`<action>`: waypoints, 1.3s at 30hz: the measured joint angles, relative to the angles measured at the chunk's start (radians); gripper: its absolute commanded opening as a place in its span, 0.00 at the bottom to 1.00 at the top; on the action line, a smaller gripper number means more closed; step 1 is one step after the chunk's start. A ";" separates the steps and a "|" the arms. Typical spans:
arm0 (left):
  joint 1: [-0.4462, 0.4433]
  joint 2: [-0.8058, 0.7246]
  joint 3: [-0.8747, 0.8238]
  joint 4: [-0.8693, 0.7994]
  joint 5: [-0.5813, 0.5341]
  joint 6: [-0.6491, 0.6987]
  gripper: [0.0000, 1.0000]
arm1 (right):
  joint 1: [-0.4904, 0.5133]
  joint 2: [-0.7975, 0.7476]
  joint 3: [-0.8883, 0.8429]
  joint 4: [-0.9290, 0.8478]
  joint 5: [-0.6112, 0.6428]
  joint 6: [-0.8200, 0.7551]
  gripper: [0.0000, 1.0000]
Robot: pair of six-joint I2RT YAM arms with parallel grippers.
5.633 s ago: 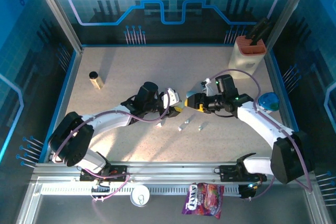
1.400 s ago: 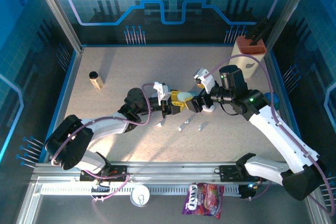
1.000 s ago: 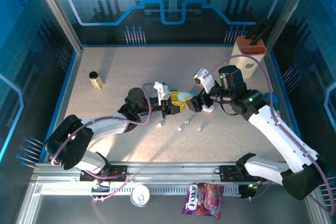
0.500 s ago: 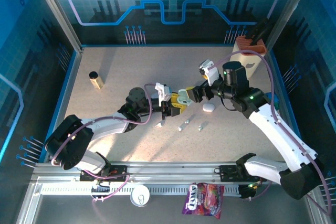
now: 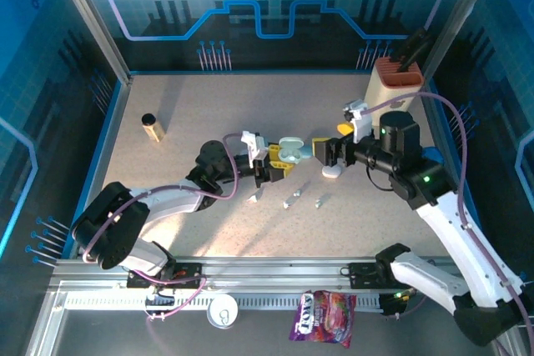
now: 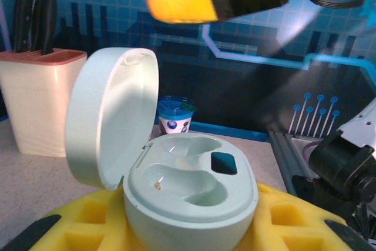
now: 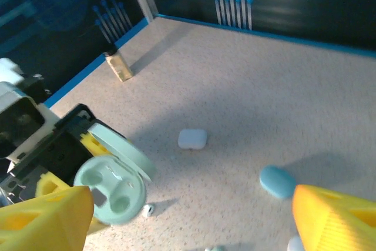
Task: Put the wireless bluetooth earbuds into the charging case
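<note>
Speckled table (image 5: 183, 106): earbuds (image 5: 288, 201) lie near left pincer (image 5: 279, 162) clutching case (image 5: 290, 150); right pincer (image 5: 329, 143) spread.

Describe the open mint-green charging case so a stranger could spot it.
Find the speckled beige table's middle, where the left gripper reaches. Its yellow fingers clamp the mint-green plastic charging case; unlike the closed white case nearby, its round lid stands open.

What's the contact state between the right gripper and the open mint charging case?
Apart. The top external view shows a gap between the right gripper and the charging case held by the left gripper.
</note>
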 measured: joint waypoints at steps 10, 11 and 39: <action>0.021 -0.008 -0.054 0.080 -0.057 0.015 0.35 | -0.088 0.043 -0.437 0.127 -0.132 0.475 0.64; 0.021 -0.009 -0.058 0.090 -0.060 0.015 0.35 | -0.082 0.073 -0.467 0.159 -0.144 0.505 0.61; 0.048 -0.028 -0.117 0.135 -0.060 0.019 0.36 | 0.057 0.604 -0.489 0.599 -0.167 0.681 0.43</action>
